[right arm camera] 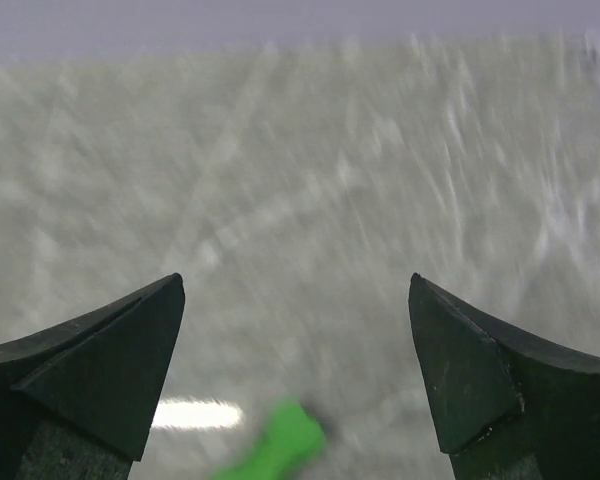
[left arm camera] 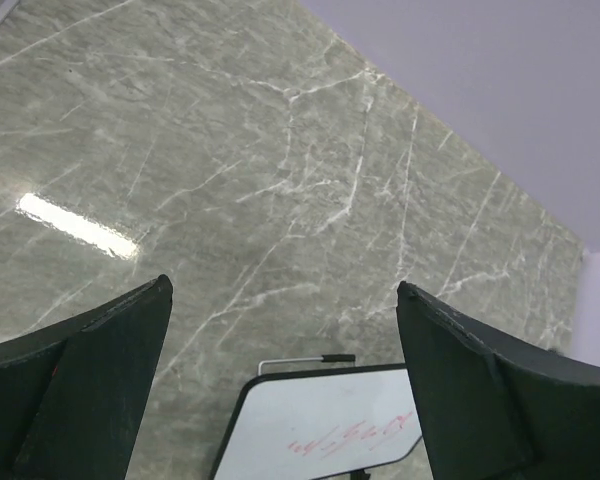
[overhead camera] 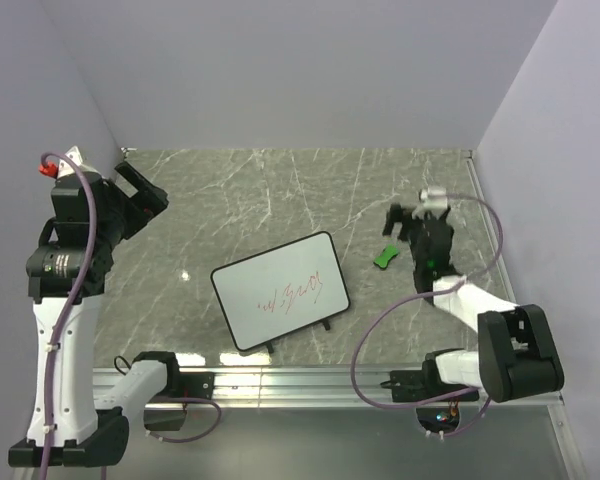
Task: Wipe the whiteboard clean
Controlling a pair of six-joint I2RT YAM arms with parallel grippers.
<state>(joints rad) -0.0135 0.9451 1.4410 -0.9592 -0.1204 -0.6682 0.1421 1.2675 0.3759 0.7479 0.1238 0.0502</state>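
The whiteboard [overhead camera: 265, 300] stands propped at a slant on the marble table near the front middle, turned at an angle. It has a white face, a black rim and red scribbles [overhead camera: 298, 295]. In the left wrist view the whiteboard [left arm camera: 325, 425] shows at the bottom edge, below and beyond the fingers. A small green eraser [overhead camera: 385, 257] lies to the right of the board. My right gripper [overhead camera: 400, 222] hovers open just behind it, and the eraser [right arm camera: 275, 445] looks blurred below the gap of the right gripper [right arm camera: 295, 279]. My left gripper [overhead camera: 145, 195] is raised at the far left, open and empty [left arm camera: 283, 284].
Grey walls close the table [overhead camera: 280, 190] at the back and on both sides. A metal rail [overhead camera: 310, 380] with the arm bases runs along the front edge. A thin wire stand [left arm camera: 305, 360] sticks out from the whiteboard's far edge.
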